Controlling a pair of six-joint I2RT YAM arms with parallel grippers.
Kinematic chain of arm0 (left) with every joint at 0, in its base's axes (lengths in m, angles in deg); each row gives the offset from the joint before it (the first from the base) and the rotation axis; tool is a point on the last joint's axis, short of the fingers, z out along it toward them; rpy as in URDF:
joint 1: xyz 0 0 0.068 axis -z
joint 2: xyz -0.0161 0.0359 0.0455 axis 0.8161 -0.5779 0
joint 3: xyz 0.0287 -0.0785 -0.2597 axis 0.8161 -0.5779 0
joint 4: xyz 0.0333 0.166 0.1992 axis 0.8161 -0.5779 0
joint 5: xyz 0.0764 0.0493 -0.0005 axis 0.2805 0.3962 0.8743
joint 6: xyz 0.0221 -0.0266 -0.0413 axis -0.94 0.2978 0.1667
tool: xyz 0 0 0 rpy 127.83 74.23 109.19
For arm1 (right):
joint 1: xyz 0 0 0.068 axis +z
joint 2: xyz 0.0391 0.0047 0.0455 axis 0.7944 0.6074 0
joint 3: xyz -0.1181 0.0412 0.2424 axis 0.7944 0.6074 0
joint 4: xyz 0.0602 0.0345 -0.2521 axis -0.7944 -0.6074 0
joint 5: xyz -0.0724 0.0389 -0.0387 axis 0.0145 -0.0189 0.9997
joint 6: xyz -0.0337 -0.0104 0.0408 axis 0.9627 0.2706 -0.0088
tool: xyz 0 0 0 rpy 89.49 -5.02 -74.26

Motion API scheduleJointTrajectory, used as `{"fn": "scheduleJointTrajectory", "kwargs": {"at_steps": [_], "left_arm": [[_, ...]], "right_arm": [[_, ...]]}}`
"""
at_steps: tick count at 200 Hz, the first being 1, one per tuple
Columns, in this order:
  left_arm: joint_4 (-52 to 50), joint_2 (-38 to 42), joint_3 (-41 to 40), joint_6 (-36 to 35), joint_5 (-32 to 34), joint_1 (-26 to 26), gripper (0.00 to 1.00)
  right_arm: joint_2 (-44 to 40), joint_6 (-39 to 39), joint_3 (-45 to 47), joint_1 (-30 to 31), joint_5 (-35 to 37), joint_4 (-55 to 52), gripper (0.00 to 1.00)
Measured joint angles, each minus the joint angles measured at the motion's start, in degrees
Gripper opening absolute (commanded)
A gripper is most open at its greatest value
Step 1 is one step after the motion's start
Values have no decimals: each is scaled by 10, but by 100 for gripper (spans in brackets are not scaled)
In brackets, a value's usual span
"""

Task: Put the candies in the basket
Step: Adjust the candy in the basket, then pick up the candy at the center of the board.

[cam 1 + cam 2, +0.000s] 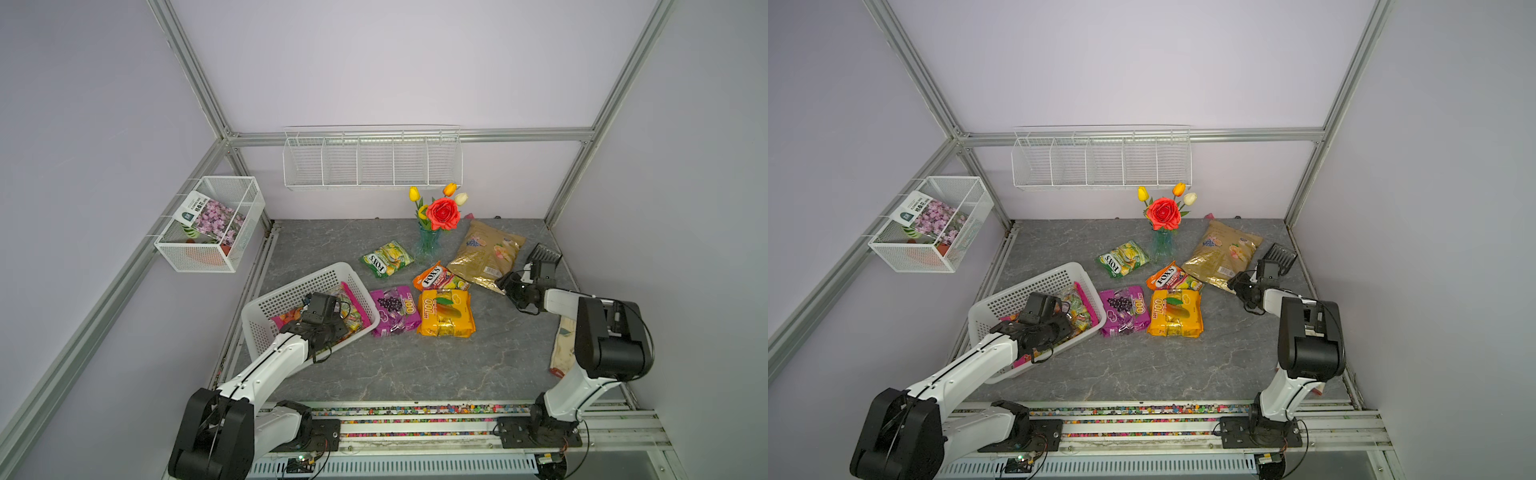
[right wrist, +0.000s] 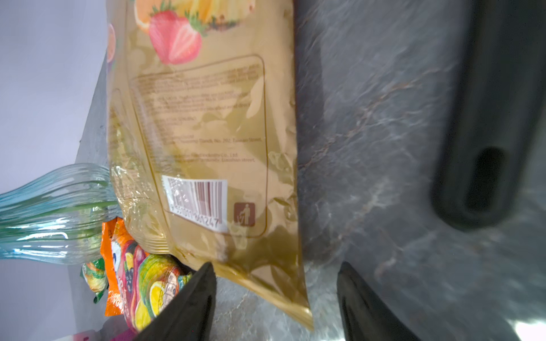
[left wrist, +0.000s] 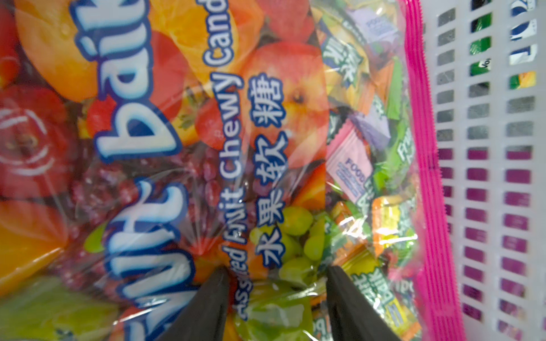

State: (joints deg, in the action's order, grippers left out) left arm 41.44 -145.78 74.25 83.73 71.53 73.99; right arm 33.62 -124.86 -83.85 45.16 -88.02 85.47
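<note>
The white perforated basket (image 1: 291, 286) stands at the left front, tilted. The pink clear-windowed candy bag (image 1: 353, 309) lies in it. My left gripper (image 3: 276, 270) hangs open just above that bag (image 3: 206, 147), near the basket wall (image 3: 487, 177). On the table lie the green FOX'S bag (image 1: 387, 258), the orange FOX'S bag (image 1: 438, 277), the purple grape bag (image 1: 395, 309), the orange mango bag (image 1: 445, 312) and the gold bag (image 1: 486, 255). My right gripper (image 2: 276, 264) is open at the gold bag's near corner (image 2: 206, 118), which reaches between the fingers.
A glass vase of flowers (image 1: 428, 241) stands just behind the two FOX'S bags. A black ribbed tool (image 1: 544, 253) lies right of the gold bag. A wire cube basket (image 1: 212, 224) hangs on the left wall, a long wire rack (image 1: 372, 160) on the back wall.
</note>
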Motion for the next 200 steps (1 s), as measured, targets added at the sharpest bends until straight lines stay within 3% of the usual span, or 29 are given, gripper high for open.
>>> {"fn": "scheduleJointTrajectory", "kwargs": {"at_steps": [63,83,125,168,200], "left_arm": [[-31,91,55,-34,-38,0,70],[-33,123,80,-48,-27,0,72],[-23,166,89,-95,-20,0,73],[6,164,99,-146,-39,0,73],[38,144,131,-187,-66,12,73]], "right_arm": [[48,-12,5,0,-77,117,58],[62,-17,7,-1,-97,142,46],[76,-23,10,-1,-123,167,11],[70,-39,14,0,-132,177,0],[30,-50,15,10,-131,144,0]]}}
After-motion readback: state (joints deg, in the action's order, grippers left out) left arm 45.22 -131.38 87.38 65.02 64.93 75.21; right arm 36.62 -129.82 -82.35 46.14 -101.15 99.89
